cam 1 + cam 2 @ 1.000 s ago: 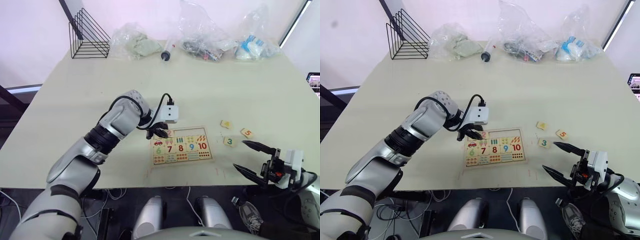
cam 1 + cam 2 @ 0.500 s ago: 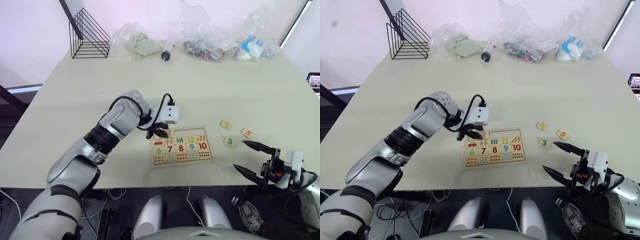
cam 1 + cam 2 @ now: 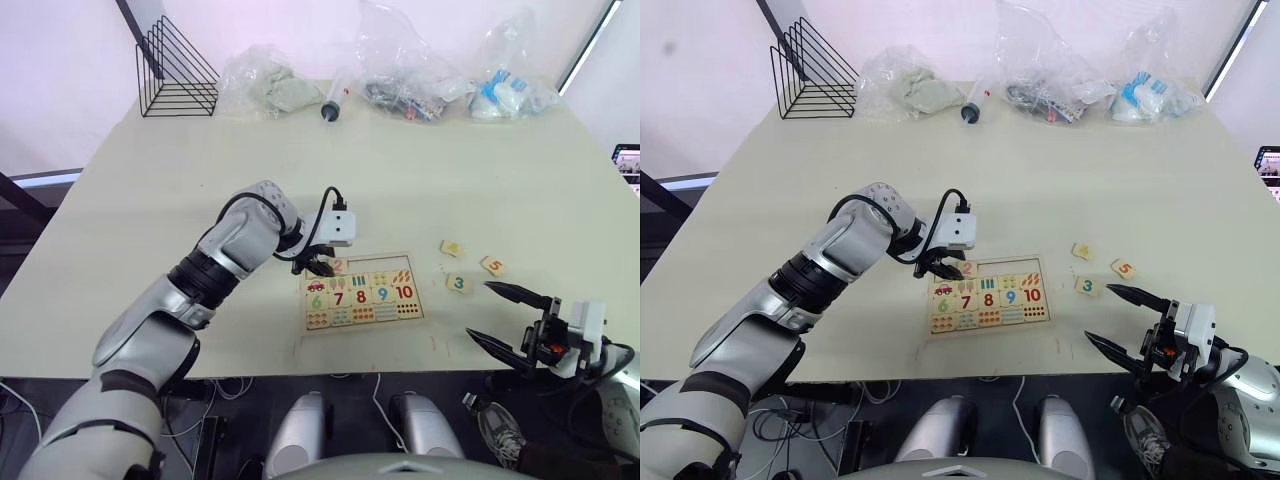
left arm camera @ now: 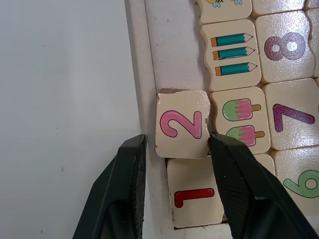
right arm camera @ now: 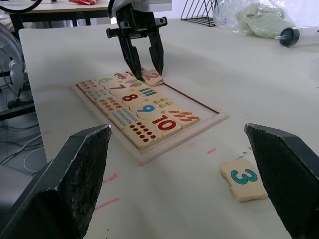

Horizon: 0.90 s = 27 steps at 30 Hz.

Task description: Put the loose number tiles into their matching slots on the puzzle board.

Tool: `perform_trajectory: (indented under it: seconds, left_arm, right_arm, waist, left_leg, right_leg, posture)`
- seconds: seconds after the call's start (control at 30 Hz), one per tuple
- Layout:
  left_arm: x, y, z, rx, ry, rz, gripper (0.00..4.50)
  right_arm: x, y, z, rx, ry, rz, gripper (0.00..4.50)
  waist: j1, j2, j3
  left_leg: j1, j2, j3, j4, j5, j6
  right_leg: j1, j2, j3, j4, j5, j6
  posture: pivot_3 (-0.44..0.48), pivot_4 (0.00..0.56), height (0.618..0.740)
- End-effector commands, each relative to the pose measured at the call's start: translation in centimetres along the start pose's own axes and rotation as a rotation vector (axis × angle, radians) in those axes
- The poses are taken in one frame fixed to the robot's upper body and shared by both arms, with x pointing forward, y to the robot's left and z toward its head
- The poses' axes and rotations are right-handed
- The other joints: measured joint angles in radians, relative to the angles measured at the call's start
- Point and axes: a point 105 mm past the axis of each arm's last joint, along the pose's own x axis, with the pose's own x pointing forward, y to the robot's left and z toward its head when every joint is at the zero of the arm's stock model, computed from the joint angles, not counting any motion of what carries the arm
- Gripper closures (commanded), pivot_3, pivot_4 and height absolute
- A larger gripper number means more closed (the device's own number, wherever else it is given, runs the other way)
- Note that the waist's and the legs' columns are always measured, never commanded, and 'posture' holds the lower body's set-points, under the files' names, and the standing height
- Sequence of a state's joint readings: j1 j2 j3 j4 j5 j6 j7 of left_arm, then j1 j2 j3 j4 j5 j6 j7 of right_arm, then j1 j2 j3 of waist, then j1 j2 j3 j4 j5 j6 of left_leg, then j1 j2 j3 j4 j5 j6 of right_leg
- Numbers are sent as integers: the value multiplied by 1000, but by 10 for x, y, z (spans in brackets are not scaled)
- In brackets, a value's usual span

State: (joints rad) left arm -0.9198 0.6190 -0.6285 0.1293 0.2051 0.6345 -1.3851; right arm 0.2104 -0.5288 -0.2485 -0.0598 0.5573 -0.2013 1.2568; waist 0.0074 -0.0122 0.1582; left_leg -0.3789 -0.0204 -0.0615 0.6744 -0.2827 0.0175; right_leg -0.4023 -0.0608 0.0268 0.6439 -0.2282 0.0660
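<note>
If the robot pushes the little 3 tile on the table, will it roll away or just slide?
Probably just slide. The 3 tile is a flat, squarish wooden piece lying face up, so nothing lets it roll or tip. It looks thin and stiff, likely light, and the smooth table should let it skid easily.

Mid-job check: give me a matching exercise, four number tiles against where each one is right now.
Tiles:
1. Pink 2 tile
2. Red 1 tile
3. Teal 3 tile
4. Red 10 tile

Places:
A. Lying loose on the table, off the board
B. Seated in the board's number row, at the end nearest the loose tiles
C. Between the fingers of the left pincer, tilted over the board's empty row
D. In the end slot of the board's top row, next to the 2 tile

Pairs: 1-C, 2-D, 3-A, 4-B
</note>
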Motion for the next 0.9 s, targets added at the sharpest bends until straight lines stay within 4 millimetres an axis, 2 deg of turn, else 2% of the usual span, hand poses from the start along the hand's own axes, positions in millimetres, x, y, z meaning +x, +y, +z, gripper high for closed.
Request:
perform_trajectory:
  seconds: [0.03,0.9]
  left_arm:
    - [-10,1,6,22,-20,12,2448]
    - [-17,-6,8,31,-39,-17,2448]
  right_arm:
    - [0,0,4,-23,-14,0,0]
    - [-1,1,2,-18,-7,8,0]
  waist:
    - [0,0,0]
    - [-11,0,0]
  left_leg:
    - [0,0,0,0,0,0]
    - [0,0,0,0,0,0]
  right_leg:
    - [0,0,0,0,0,0]
    - [0,0,0,0,0,0]
  posture:
    - [0,150,740]
    - [0,150,740]
